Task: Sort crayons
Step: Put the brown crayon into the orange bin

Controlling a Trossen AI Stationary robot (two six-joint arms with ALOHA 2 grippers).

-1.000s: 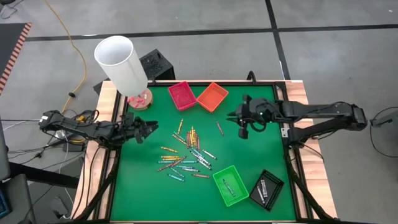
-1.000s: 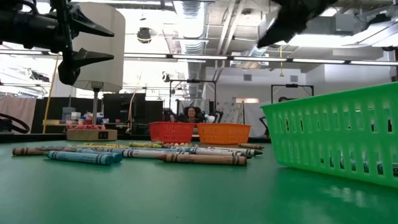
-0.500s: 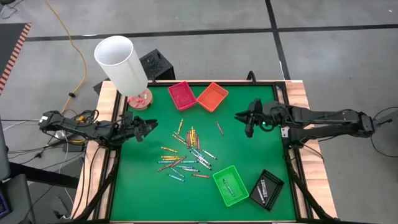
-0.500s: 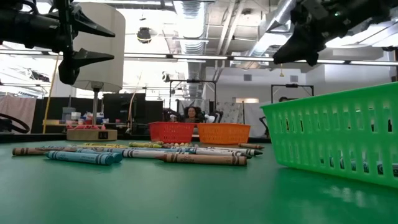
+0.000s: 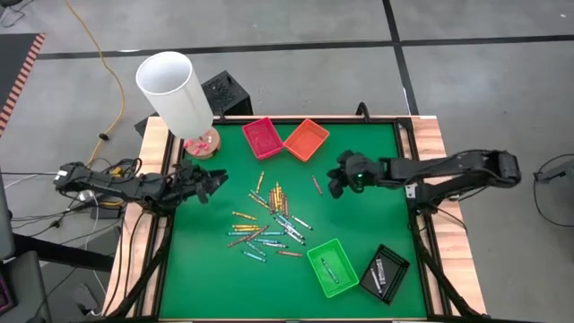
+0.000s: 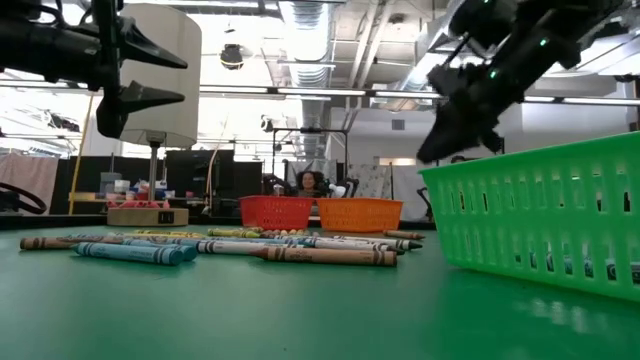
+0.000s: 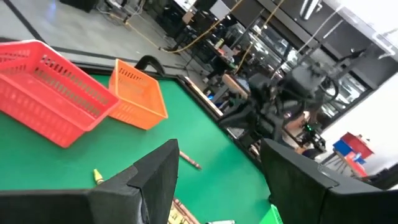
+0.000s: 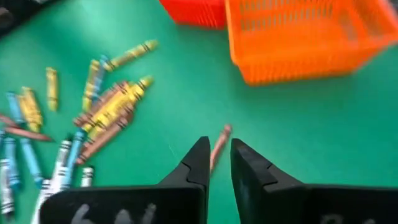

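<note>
Many crayons [image 5: 269, 220] lie loose in a heap on the green mat, also seen in the low view [image 6: 230, 245]. One red-brown crayon [image 5: 317, 185] lies apart, toward the orange tray. My right gripper [image 5: 334, 184] hangs above it, slanting down, open by a narrow gap; in its wrist view the lone crayon [image 8: 221, 134] shows just beyond the gripper [image 8: 217, 149]. In the low view this gripper [image 6: 432, 152] is well above the mat. My left gripper [image 5: 215, 182] waits open and level at the mat's left edge, high above the table [image 6: 165, 70].
A red tray [image 5: 263, 137] and an orange tray [image 5: 306, 139] stand at the far edge. A green tray [image 5: 333, 266] and a black tray [image 5: 385, 274] sit at the near right, each with crayons inside. A white cylinder [image 5: 175, 90] stands at the far left corner.
My right gripper has come down and moved toward the table's left, toward the lone red-brown crayon, rolling its wrist and tipping its fingers downward. The crayons lie as before.
</note>
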